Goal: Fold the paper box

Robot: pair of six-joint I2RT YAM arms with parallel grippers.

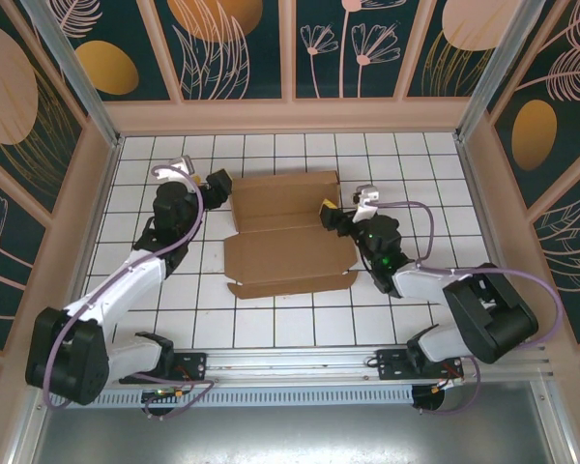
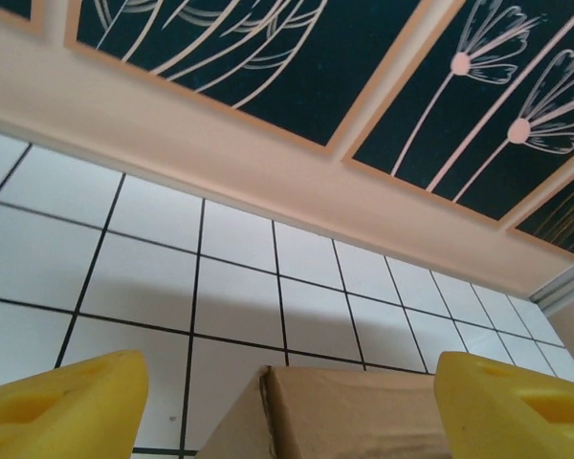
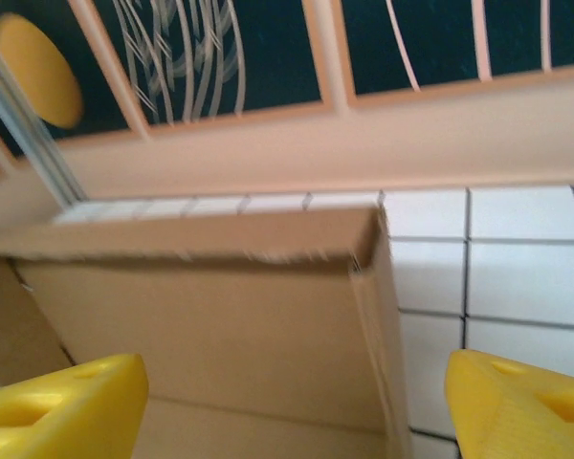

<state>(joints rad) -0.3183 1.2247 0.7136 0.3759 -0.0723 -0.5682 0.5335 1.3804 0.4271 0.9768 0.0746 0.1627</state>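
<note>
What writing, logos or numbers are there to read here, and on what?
No text can be read anywhere.
The box is plain brown cardboard.
The walls carry only painted plants and discs.
The left arm and right arm show no legible label.

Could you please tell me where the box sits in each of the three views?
Top external: box in the centre.
Left wrist: box, one corner, at the bottom centre.
Right wrist: box across the left and centre.
Shared landmark: the white tiled table under it.
</note>
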